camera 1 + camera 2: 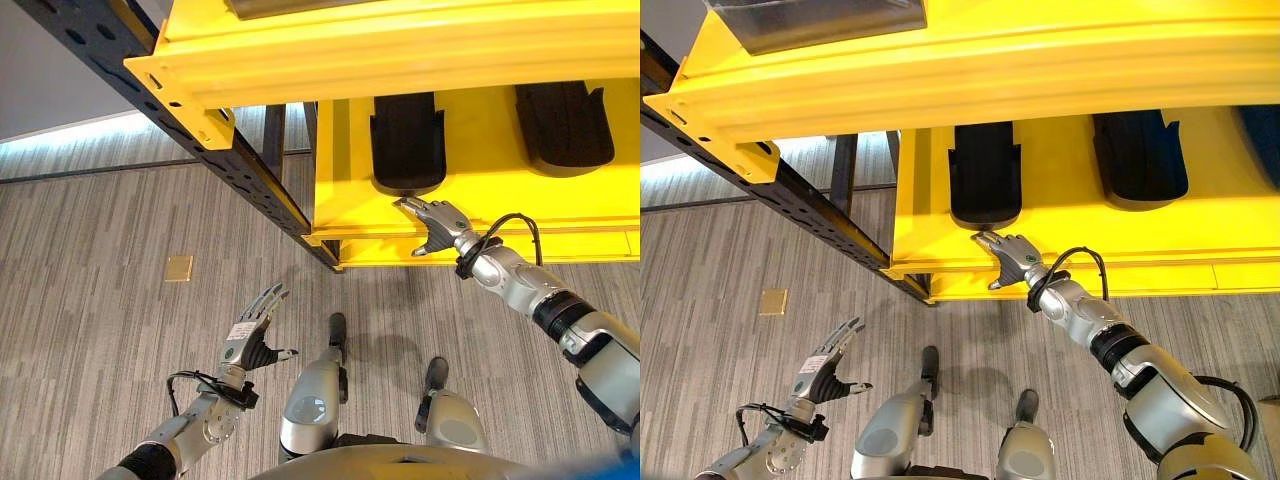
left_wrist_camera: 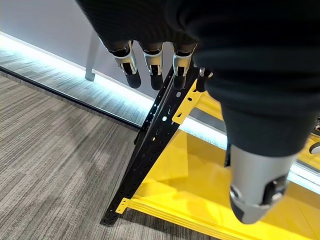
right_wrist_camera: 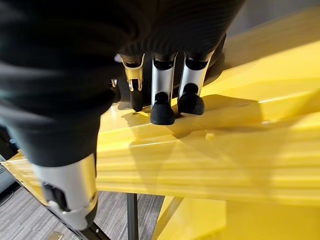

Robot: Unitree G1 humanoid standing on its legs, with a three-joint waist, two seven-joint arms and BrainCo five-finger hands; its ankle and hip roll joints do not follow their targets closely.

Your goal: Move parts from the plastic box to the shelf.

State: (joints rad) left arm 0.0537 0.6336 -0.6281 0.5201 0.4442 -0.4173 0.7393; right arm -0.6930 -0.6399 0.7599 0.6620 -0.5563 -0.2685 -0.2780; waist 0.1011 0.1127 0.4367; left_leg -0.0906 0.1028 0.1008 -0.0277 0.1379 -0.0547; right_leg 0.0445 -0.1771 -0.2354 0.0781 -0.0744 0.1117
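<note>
Two black moulded parts lie side by side on the yellow shelf [image 1: 500, 205]: one [image 1: 408, 140] to the left, the other [image 1: 563, 125] to the right. My right hand [image 1: 440, 222] hovers at the shelf's front edge, just in front of the left part. It is open and holds nothing. In the right wrist view its fingers [image 3: 162, 107] hang over the yellow edge with the black part beyond them. My left hand [image 1: 250, 340] is high over the carpet, open and empty, fingers [image 2: 150, 62] straight.
A yellow beam [image 1: 400, 50] of the level above overhangs the lower shelf. A dark perforated upright [image 1: 240, 165] slants down at the rack's left corner. A grey bin [image 1: 820, 25] sits on the upper level. A small brass plate [image 1: 179, 267] is set in the carpet.
</note>
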